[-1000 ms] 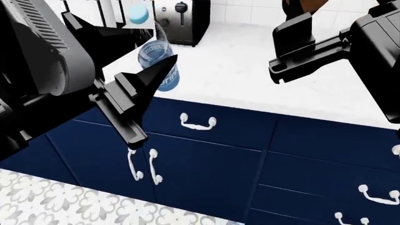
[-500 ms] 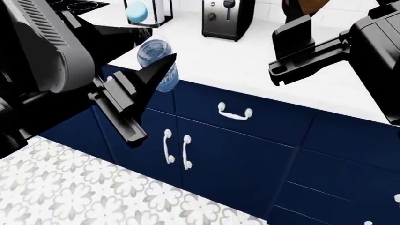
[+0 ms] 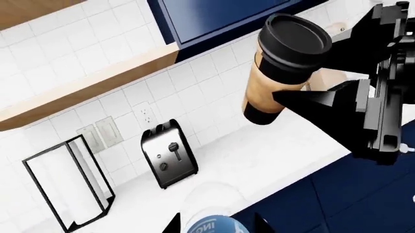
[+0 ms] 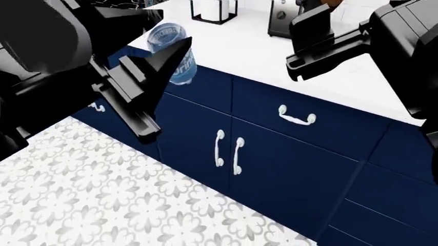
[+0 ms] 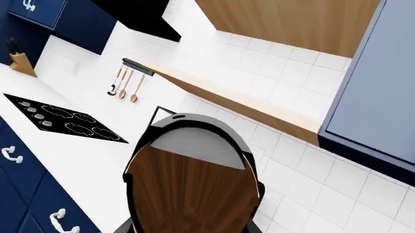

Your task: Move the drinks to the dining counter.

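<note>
My left gripper [image 4: 164, 45] is shut on the clear water bottle [image 4: 175, 57] with its blue label, held in the air at the navy cabinets' edge. In the left wrist view the bottle [image 3: 213, 224] shows between the two fingertips of that gripper [image 3: 214, 229]. My right gripper [image 4: 311, 42] is shut on the brown coffee cup [image 3: 280, 68] with its black lid, held tilted above the tile-backed worktop [image 4: 335, 72]. The cup [image 5: 191, 187] shows in the lower middle of the right wrist view. The dining counter is out of view.
A toaster [image 3: 167, 153] and a black wire rack [image 3: 68, 187] stand on the worktop against the white tiles. A black cooktop [image 5: 68, 121], hanging utensils [image 5: 126, 85] and a knife block [image 5: 19, 60] lie further along. Navy cabinet doors [image 4: 274, 154] face a patterned tile floor [image 4: 89, 195].
The head view has swung, so the worktop and cabinets slide to the right and more patterned floor shows. Both grippers keep their hold and their place in the view.
</note>
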Robot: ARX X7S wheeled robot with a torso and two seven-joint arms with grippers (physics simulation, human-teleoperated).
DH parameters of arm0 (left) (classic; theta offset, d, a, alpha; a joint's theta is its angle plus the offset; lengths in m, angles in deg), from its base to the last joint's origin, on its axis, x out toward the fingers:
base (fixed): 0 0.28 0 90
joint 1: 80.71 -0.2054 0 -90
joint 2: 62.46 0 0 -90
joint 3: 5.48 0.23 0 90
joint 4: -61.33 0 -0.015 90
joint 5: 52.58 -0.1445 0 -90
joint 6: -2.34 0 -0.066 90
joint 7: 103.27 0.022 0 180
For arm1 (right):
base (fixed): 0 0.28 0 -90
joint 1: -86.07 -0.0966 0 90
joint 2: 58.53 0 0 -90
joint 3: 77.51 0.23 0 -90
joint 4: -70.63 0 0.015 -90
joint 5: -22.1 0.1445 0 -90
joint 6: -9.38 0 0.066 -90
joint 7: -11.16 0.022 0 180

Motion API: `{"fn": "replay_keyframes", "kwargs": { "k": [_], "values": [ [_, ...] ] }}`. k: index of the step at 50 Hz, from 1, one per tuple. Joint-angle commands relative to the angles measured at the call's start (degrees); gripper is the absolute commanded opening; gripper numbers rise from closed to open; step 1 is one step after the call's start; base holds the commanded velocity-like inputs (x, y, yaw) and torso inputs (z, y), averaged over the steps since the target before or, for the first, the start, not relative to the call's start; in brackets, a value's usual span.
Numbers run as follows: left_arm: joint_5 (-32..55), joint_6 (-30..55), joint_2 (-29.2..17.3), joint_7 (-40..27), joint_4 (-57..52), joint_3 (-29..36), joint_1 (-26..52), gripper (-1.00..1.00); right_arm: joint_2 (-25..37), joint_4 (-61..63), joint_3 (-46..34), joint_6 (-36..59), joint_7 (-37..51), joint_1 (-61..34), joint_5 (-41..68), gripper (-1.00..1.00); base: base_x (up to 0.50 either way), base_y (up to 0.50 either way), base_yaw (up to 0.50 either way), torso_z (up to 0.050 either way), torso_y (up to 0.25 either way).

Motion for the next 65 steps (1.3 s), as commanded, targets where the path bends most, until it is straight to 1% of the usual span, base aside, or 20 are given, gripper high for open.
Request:
{"fn": "replay_keyframes", "kwargs": {
  "k": [1, 4, 7, 13, 17, 20, 21, 22, 33, 65],
  "values": [
    [-5.69, -2.73, 1.77, -2.24, 3.93, 0.81, 4.32, -1.0, -3.55, -5.55, -0.86, 0.17, -8.76, 0.38, -11.84, -1.0, -0.17, -0.1, 0.5, 0.0, 0.0],
    [-11.2, -5.0, 1.99, -1.35, 6.21, 3.58, 4.95, -1.0, -3.96, -7.55, -1.36, -0.56, -11.78, 0.76, -15.12, -1.0, -0.17, -0.1, 0.5, 0.0, 0.0],
    [-15.33, -6.7, 3.22, -2.38, 9.55, 5.22, 6.09, -1.0, -4.15, -9.55, -1.97, -0.64, -13.57, 0.4, -17.4, -1.0, -0.16, -0.11, 0.5, 0.0, 0.0],
    [-19.01, -7.76, 5.92, -3.66, 13.82, 8.06, 10.23, -1.0, -5.37, -12.95, -2.85, -1.66, -17.16, -0.73, -21.25, -1.0, -0.16, -0.11, 0.5, 0.0, 0.002],
    [-18.38, -6.94, 6.4, -4.45, 13.44, 8.25, 11.01, -1.0, -5.97, -12.58, -2.82, -2.33, -17.29, -0.44, -21.29, -1.0, -0.16, -0.11, 0.5, 0.003, 0.0],
    [-17.6, -6.73, 5.87, -4.55, 12.41, 7.81, 10.19, -1.0, -6.14, -11.27, -3.21, -1.67, -16.69, -0.83, -20.83, -1.0, -0.16, -0.12, 0.5, 0.0, 0.0],
    [-17.56, -6.76, 5.81, -4.78, 12.37, 7.6, 9.97, -1.0, -6.0, -10.61, -2.36, -3.08, -17.28, -0.28, -21.0, -1.0, -0.15, -0.12, 0.5, 0.0, 0.0],
    [-17.52, -6.94, 5.54, -4.67, 12.16, 7.49, 9.35, -1.0, -5.96, -10.5, -3.0, -1.49, -17.08, -1.1, -19.79, -1.0, -0.1, -0.08, 0.5, 0.0, 0.0],
    [-17.5, -7.8, 5.31, -4.6, 12.38, 7.44, 8.55, -1.0, -6.64, -12.25, -3.88, -1.92, -17.56, -1.13, -21.83, -1.0, -0.09, -0.08, 0.5, 0.0, 0.001],
    [-16.79, -8.43, 4.58, -4.65, 12.4, 8.27, 7.96, -1.0, -6.89, -12.15, -5.32, -1.94, -18.45, -0.69, -22.22, -1.0, -0.06, -0.07, 0.5, 0.001, 0.001]
  ]
}}
